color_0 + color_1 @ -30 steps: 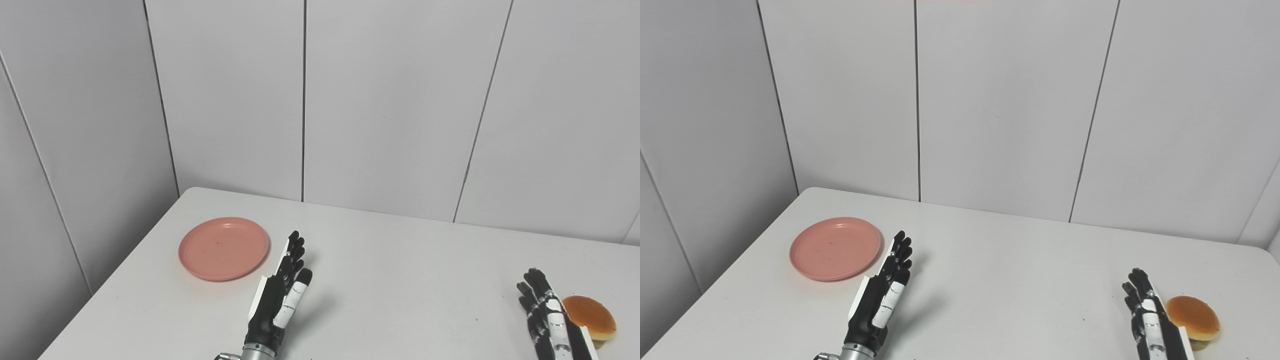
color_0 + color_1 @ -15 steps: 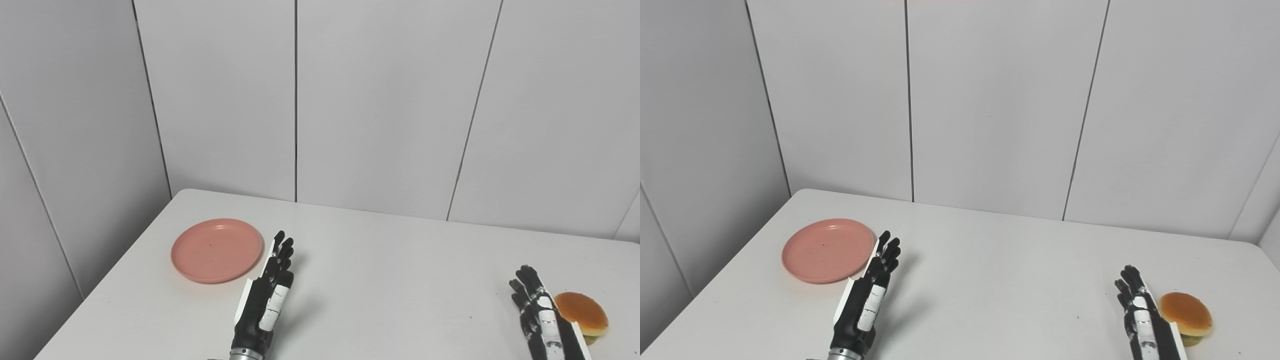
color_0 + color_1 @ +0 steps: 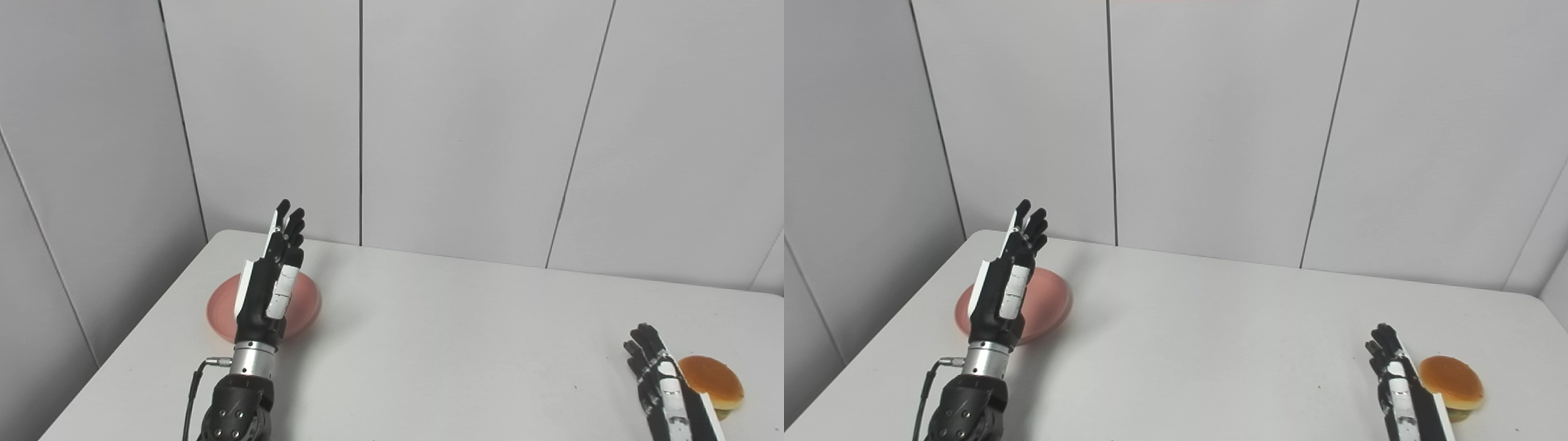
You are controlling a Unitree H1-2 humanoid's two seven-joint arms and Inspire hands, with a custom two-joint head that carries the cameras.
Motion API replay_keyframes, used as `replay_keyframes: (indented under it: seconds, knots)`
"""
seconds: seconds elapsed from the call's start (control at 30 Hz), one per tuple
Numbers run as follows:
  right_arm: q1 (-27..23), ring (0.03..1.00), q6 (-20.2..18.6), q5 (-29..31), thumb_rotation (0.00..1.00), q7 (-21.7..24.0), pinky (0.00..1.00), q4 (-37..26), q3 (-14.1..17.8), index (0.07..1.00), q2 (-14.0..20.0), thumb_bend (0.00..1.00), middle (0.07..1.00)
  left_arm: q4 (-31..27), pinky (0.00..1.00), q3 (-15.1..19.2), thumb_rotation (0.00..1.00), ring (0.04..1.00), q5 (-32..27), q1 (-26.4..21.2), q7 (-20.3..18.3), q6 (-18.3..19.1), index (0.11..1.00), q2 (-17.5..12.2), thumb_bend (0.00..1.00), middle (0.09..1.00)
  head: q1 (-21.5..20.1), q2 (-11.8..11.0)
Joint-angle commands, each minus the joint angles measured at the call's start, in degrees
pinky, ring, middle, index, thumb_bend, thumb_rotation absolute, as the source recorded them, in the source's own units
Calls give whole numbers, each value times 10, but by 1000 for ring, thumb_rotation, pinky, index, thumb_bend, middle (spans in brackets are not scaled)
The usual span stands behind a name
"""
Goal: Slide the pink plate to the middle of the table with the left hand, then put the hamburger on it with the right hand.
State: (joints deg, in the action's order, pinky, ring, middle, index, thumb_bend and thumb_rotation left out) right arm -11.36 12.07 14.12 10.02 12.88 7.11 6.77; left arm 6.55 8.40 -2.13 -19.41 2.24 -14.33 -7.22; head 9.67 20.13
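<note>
Left hand up over the pink plate, right hand parked beside the hamburger.

The left hand [image 3: 271,288] is raised above the white worktop [image 3: 441,343] at the far left, fingers [image 3: 289,226] stretched out straight and close together, gripping nothing. It covers the middle of the pink plate [image 3: 308,304], which sits flat on the worktop near the far-left corner; the rim peeks out on both sides of the wrist, and what shows of the plate has nothing on it. Whether the hand touches the plate, I cannot tell. Over at the near right, the right hand [image 3: 1399,383] is low at the worktop, fingers extended and holding nothing, just beside the hamburger [image 3: 1451,375], which lies on the worktop to its right.
</note>
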Motion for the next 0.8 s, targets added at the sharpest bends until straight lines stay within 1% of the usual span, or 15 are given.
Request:
replay_keyframes:
  seconds: [0.0, 0.07, 0.13, 0.2, 0.33, 0.47, 0.57, 0.63, 0.77]
  knots:
    - [53, 941, 2, 2, 874, 0, 1000, 47, -2, 922, -15, 800, 941, -11, 976, 14, 917, 959, 4, -38, 13, 1, 941, -18, 998, 942, 1, 1]
    - [53, 944, 2, 2, 876, 0, 1000, 48, -2, 923, -15, 795, 942, -8, 978, 20, 920, 963, 1, -47, 15, 5, 925, -24, 989, 941, -1, 1]
    - [52, 945, 4, 1, 877, 0, 1000, 49, -2, 924, -15, 790, 942, 7, 976, 31, 913, 965, -4, -60, 15, 3, 913, -35, 984, 942, -1, 1]
    - [52, 946, 6, 1, 877, 1, 1000, 52, -2, 921, -15, 790, 942, 22, 993, 40, 901, 955, -10, -71, 14, 0, 895, -48, 966, 922, -1, 1]
    - [53, 944, 6, -1, 878, 0, 1000, 51, -2, 921, -16, 784, 941, 59, 1000, 53, 886, 942, -12, -89, 16, -6, 894, -70, 959, 916, -1, 1]
    - [53, 945, 7, 2, 877, 2, 1000, 52, -1, 921, -17, 785, 942, 117, 988, 64, 886, 938, -4, -115, 26, -10, 874, -99, 997, 905, -2, 2]
    - [54, 945, 4, 4, 873, 2, 1000, 50, 0, 917, -18, 787, 942, 168, 944, 68, 893, 922, 1, -130, 32, -26, 876, -119, 997, 893, -3, 3]
    - [55, 944, 0, 5, 867, 0, 1000, 46, 0, 916, -19, 791, 941, 193, 939, 71, 889, 924, -3, -138, 32, -36, 872, -127, 1000, 890, -5, 4]
    - [56, 942, -1, 0, 869, -3, 1000, 43, -1, 917, -20, 778, 939, 283, 946, 79, 876, 928, -13, -165, 29, -70, 856, -151, 1000, 886, -6, 5]
